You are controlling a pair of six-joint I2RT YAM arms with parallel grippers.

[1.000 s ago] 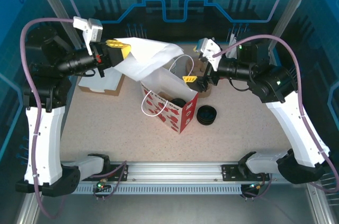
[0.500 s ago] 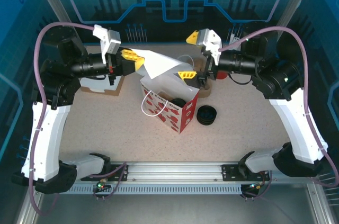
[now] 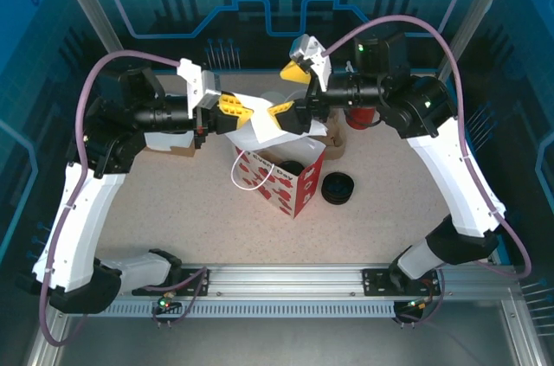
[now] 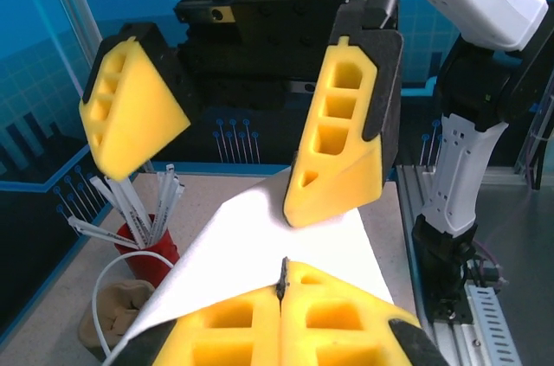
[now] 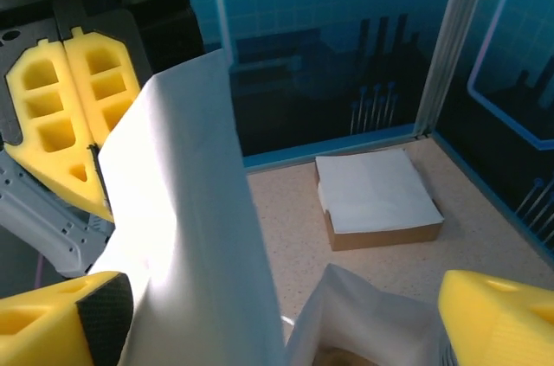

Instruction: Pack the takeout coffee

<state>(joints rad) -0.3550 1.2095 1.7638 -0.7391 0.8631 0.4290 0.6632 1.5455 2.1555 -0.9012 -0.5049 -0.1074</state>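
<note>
1. Cardboard box [image 3: 169, 141], at the table's left rear, with a stack of white napkins lying in it.
2. Left gripper [image 3: 247, 109], held level above the table, jaws pressed together on the edge of a white paper sheet [image 4: 260, 236].
3. The sheet hangs from that grip over the gift bag, between the two grippers.
4. Right gripper [image 3: 288, 91], facing the left one, jaws spread wide with one yellow finger on each side of the sheet's upper part; it holds nothing.
5. Gift bag [image 3: 286, 189], white with red hearts and white cord handles, standing upright at mid-table with its mouth open.
6. Takeout coffee [image 3: 291, 167], inside the bag; only its round black lid is visible through the mouth.
7. Stack of black lids [image 3: 338, 189], on the table just right of the bag.
8. Red cup [image 3: 359, 117] with white stirrers, behind the bag to the right.
</note>
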